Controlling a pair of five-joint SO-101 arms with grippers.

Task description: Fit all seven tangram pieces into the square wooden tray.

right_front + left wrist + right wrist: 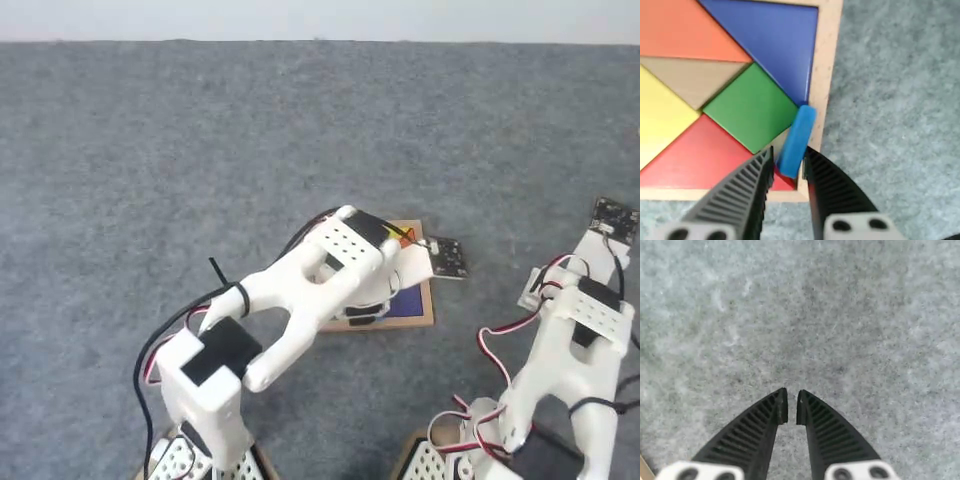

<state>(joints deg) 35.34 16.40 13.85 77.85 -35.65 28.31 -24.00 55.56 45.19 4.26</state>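
The square wooden tray (pixel 826 75) holds an orange, a dark blue, a tan, a yellow, a red and a green piece (pixel 752 107) lying flat. A light blue piece (pixel 796 140) stands on edge, tilted, in the gap by the tray's rim beside the green piece. My left gripper (pixel 788 162) is opening around the light blue piece. In the high view the left arm (pixel 330 265) covers most of the tray (pixel 425 318). My right gripper (pixel 791 407) hangs over bare carpet, its fingertips nearly touching with nothing between them; its arm (pixel 575 350) stands at the right.
Grey carpet (pixel 200 130) covers the whole table around the tray. A small dark circuit board (pixel 447 256) on the left wrist sticks out over the tray's far right corner. Black and red cables trail from both arm bases.
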